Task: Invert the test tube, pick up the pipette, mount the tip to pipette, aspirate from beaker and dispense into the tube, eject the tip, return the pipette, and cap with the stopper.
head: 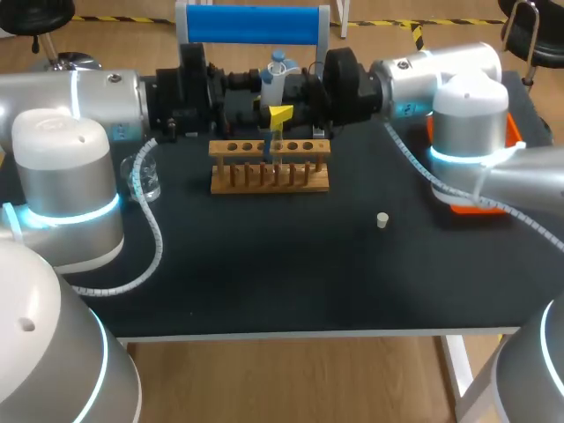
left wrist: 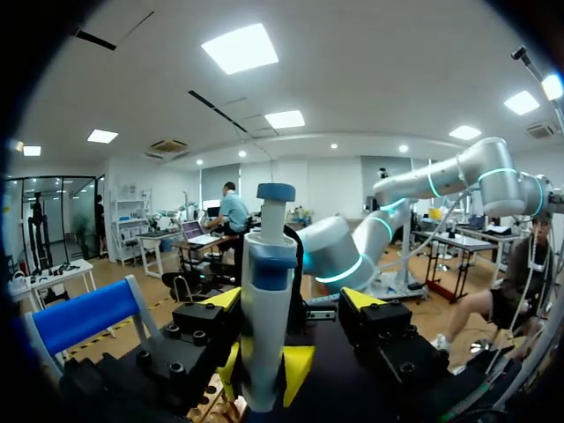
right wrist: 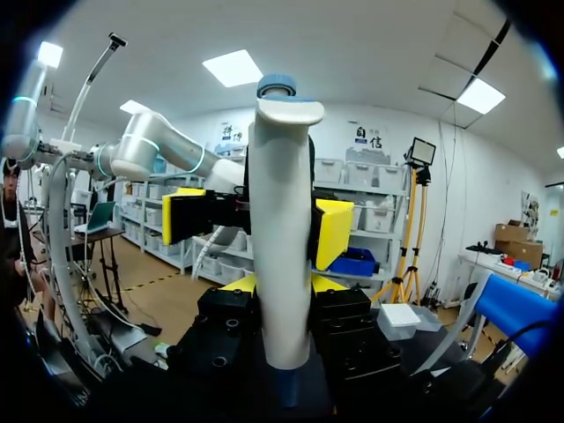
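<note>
Right gripper (right wrist: 282, 284): both yellow-tipped fingers pressed against the pipette (right wrist: 282, 220) from two sides, clamped low on its white body. The pipette is upright, blue cap at 12 o'clock.

Left gripper (left wrist: 291, 300): meets the right one head-on, fingers spread wider than the pipette. They flank it, with a gap showing on at least one side, so it has no grip.

Head view: both grippers meet at the table's (head: 264, 282) far middle, at 12 o'clock of the wooden rack (head: 269, 181) and just past it.
- Blue-barred stand (head: 251, 25): further out at 12 o'clock.
- Beaker (head: 145, 176): at the rack's 9 o'clock, near the left arm.
- White stopper (head: 382, 220): at 4 o'clock, alone on the dark tabletop.
- Orange tray (head: 467, 207): at 3 o'clock, mostly hidden behind the right arm.
</note>
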`<state>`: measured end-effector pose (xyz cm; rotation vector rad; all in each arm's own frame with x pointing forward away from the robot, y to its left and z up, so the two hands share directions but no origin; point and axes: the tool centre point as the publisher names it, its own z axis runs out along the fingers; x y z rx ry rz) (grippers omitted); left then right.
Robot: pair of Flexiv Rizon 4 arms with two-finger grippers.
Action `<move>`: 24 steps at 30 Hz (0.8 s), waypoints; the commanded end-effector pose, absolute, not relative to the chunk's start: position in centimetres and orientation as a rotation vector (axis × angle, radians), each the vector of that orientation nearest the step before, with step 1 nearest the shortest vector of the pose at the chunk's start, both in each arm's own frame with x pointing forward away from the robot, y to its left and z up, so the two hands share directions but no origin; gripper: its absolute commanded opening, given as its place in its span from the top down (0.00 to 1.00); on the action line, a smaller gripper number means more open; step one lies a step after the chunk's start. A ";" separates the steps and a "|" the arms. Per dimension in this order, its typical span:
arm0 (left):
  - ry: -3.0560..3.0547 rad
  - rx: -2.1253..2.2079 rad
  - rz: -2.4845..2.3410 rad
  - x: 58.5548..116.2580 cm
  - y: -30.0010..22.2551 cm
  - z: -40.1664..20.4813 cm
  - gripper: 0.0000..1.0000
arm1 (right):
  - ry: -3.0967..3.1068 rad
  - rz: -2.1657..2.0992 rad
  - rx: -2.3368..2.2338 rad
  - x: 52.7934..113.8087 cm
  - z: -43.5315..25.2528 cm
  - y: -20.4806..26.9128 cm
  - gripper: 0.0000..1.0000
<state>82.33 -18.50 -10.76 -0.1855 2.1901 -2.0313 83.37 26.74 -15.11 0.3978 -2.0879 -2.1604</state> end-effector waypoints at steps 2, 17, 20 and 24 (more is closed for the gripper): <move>2.187 -0.182 -2.036 81.9 -18.6 -10.9 1.00 | -2.096 -2.169 0.388 83.4 -15.0 26.8 1.00; 2.187 -0.182 -2.036 81.9 -18.6 -10.9 1.00 | -2.100 -2.169 0.393 83.1 -14.8 26.3 0.78; 2.187 -0.182 -2.036 81.9 -18.6 -10.9 1.00 | -2.104 -2.169 0.392 83.2 -14.6 25.7 0.00; 2.187 -0.182 -2.036 81.9 -18.6 -10.9 1.00 | -2.084 -2.182 0.380 83.5 -14.5 24.3 0.00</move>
